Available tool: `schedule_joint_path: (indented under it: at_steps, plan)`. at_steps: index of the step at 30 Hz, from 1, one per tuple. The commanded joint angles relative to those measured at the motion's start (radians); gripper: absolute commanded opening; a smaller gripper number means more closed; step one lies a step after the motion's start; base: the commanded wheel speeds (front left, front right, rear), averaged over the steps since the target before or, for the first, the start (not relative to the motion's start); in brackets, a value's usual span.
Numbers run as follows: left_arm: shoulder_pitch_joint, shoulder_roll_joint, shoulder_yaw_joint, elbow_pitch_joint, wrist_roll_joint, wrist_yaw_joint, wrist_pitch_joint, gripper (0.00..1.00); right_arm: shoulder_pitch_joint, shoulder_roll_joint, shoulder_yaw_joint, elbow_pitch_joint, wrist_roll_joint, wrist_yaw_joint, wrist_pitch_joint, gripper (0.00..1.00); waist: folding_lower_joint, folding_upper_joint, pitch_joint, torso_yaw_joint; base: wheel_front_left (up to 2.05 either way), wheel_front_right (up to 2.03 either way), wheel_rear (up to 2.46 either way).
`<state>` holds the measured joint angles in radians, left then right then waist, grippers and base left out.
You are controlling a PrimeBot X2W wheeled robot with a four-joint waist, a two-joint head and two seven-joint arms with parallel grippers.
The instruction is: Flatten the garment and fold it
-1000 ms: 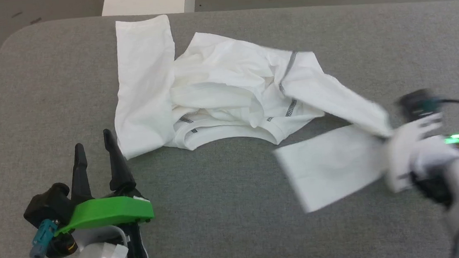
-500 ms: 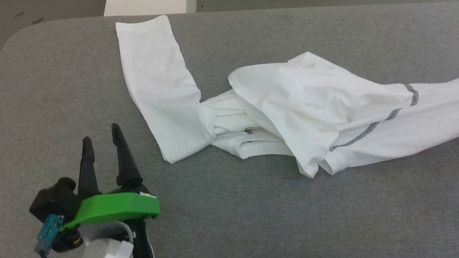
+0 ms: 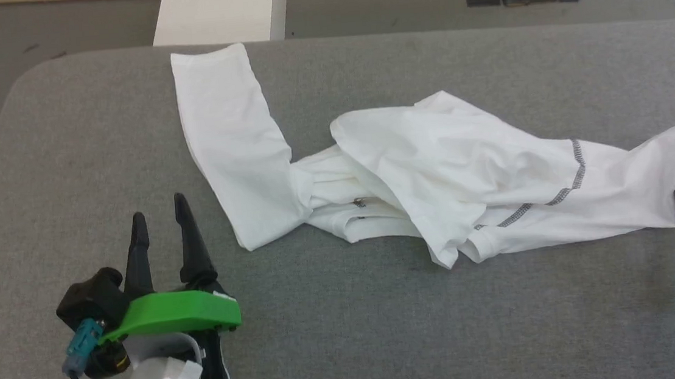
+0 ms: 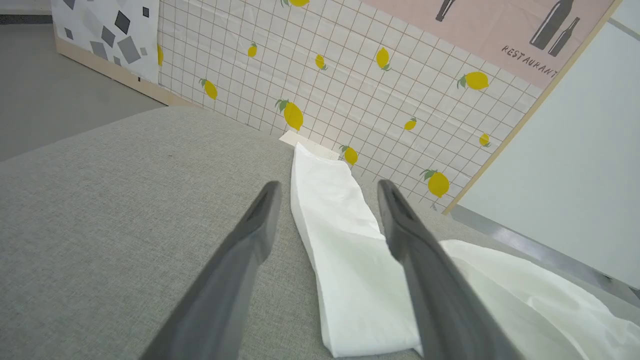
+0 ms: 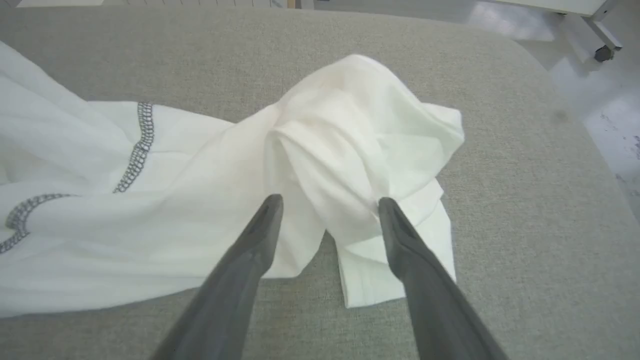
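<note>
The left gripper [image 3: 159, 208], at 8 o'clock, has its fingers wide apart and holds nothing. The white garment [image 3: 433, 169] lies crumpled on the grey table [image 3: 65, 146] from 11 to 3 o'clock. The right gripper [image 5: 328, 202], at 4 o'clock, is spread wide near the garment's bunched end and is not pinching it.

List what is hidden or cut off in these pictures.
- T-shirt: in the head view its neckband lies mostly buried under bunched folds; no label can be made out.
- Right gripper: the head view's right edge cuts it off.
- White box: the head view's top edge cuts off its far end.
</note>
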<state>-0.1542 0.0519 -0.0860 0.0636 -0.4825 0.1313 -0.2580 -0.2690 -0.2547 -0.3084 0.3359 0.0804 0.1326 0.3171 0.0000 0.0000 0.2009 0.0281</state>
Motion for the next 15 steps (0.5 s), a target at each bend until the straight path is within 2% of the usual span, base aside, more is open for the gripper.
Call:
schedule_joint_path:
  at_steps: [1, 5, 9, 15]
  plan:
    - [0.018, -0.002, -0.001, 0.008, 0.0, -0.009, -0.004, 1.0, 0.056, 0.037, 0.009, -0.058, 0.014, -0.002, -0.026, 1.0, 0.0, 0.0, -0.044, -0.027, 0.0, 0.0, 0.0]
    - [0.038, -0.002, -0.007, 0.027, -0.002, -0.015, -0.004, 1.0, 0.197, 0.127, 0.057, -0.235, 0.043, -0.002, -0.088, 1.0, 0.0, 0.0, -0.074, -0.056, 0.0, 0.0, 0.0]
    - [0.043, -0.002, -0.022, 0.059, 0.003, -0.016, -0.004, 1.0, 0.284, 0.172, 0.139, -0.351, 0.07, -0.002, -0.166, 1.0, 0.0, 0.0, -0.086, -0.093, 0.0, 0.0, 0.0]
    - [-0.012, -0.002, -0.054, 0.226, 0.019, 0.055, 0.031, 1.0, 0.317, 0.192, 0.249, -0.37, 0.082, -0.002, -0.215, 1.0, 0.0, 0.0, -0.071, -0.143, 0.0, 0.0, 0.0]
